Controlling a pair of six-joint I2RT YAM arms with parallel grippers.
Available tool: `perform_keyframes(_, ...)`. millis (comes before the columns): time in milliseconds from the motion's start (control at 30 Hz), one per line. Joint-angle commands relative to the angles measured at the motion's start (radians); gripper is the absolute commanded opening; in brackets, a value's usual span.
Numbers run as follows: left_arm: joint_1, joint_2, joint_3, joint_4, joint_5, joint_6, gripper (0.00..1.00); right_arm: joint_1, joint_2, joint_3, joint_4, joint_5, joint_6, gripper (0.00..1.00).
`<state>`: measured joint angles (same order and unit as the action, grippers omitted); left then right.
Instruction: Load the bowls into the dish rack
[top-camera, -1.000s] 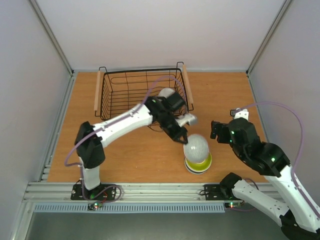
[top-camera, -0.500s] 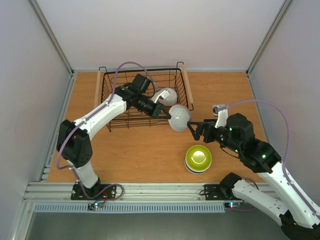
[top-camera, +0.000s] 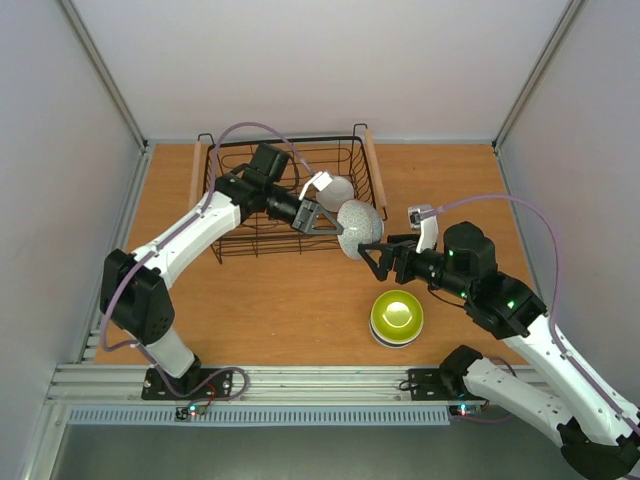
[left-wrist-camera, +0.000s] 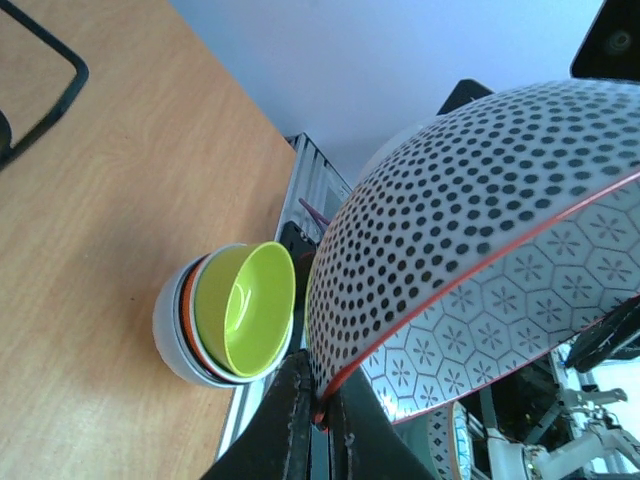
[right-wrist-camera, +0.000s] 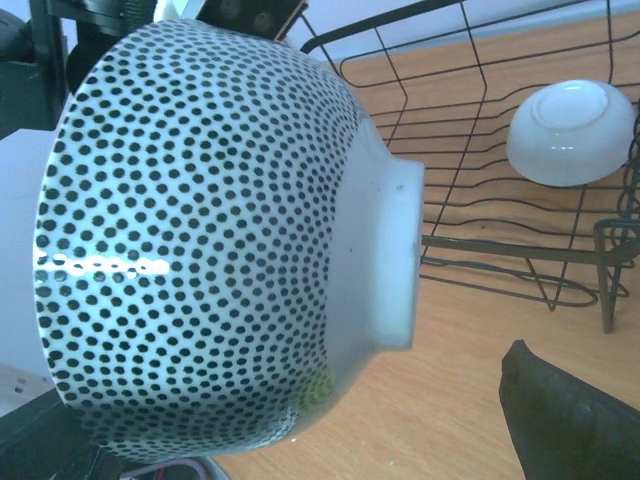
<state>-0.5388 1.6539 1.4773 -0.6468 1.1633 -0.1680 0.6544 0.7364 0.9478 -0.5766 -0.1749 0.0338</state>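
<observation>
On the table (top-camera: 280, 300), the dish rack (top-camera: 290, 141) sits at the far side, left of centre. Inside it, right end: one bowl (top-camera: 337, 187). Just off the rack's near right corner hangs the raised bowl (top-camera: 361, 228). Nearer and right of that, the bowl stack (top-camera: 397, 317) stands on the table.

left arm: base at near left; upper link rises far-left, forearm stretched right toward centre.
left gripper (top-camera: 333, 228): jaws pinched tight on the rim of the dotted bowl (top-camera: 360, 228), which is held tilted on edge.
right arm: base at near right; forearm points left, wrist about level.
right gripper (top-camera: 377, 260): jaws spread wide, just beside the bowl's underside; contact cannot be told.
</observation>
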Motion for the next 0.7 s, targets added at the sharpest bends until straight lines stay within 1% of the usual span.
perform_keyframes(0, 0.002, -0.023, -0.009, 0.024, 0.108, 0.029, 0.01, 0.001, -0.015, -0.018, 0.066, -0.031, -0.018, 0.99)
perform_keyframes(67, 0.002, -0.022, -0.008, 0.021, 0.112, 0.039, 0.01, 0.0, -0.005, -0.015, 0.073, -0.031, -0.054, 0.99)
perform_keyframes(400, 0.002, -0.016, -0.016, 0.011, 0.119, 0.041, 0.0, 0.001, 0.067, -0.009, 0.146, -0.059, -0.083, 0.99)
perform_keyframes(467, 0.002, -0.01, -0.018, 0.007, 0.124, 0.042, 0.01, 0.0, 0.075, -0.007, 0.166, -0.074, -0.085, 0.94)
perform_keyframes(500, 0.002, -0.009, -0.02, 0.006, 0.125, 0.042, 0.01, 0.001, 0.079, -0.006, 0.171, -0.083, -0.087, 0.88)
perform_keyframes(600, 0.002, -0.004, -0.024, 0.006, 0.124, 0.041, 0.0, 0.001, 0.088, 0.003, 0.179, -0.091, -0.087, 0.53)
perform_keyframes(667, 0.002, 0.0, -0.025, 0.004, 0.123, 0.042, 0.0, 0.001, 0.088, 0.008, 0.178, -0.091, -0.087, 0.34)
